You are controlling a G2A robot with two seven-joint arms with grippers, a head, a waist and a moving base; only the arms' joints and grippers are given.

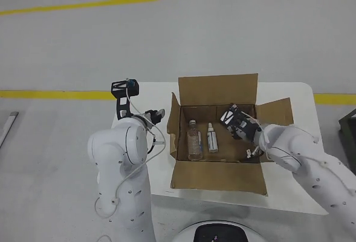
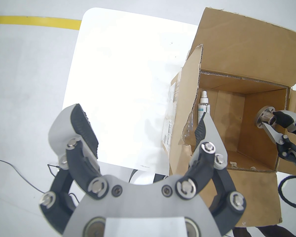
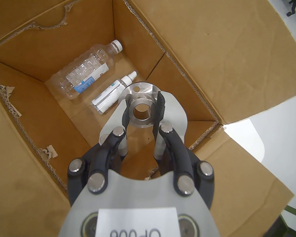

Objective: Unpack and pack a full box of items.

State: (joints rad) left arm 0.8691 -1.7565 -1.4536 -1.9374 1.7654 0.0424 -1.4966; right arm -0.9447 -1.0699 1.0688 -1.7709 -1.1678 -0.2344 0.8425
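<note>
An open cardboard box (image 1: 220, 89) (image 2: 246, 50) (image 3: 212, 38) stands on the white table (image 1: 298, 97) (image 2: 118, 80). On its floor lie a clear plastic bottle (image 1: 194, 140) (image 3: 85, 71) and a small white spray bottle (image 1: 212, 138) (image 3: 112, 92) (image 2: 203, 104). My right gripper (image 1: 233, 119) (image 3: 143, 108) (image 2: 273, 119) hangs inside the box's right side, shut on a metal flange (image 3: 140, 107) (image 2: 264, 117). My left gripper (image 2: 143, 122) (image 1: 156, 115) stands open with nothing in it, over the table just outside the box's left flap.
The box's flaps are folded outward on all sides, with torn edges on the left flap (image 2: 192, 80). Bare table lies to the left of the box (image 2: 118, 80). A yellow line (image 1: 45, 94) crosses the floor behind the table.
</note>
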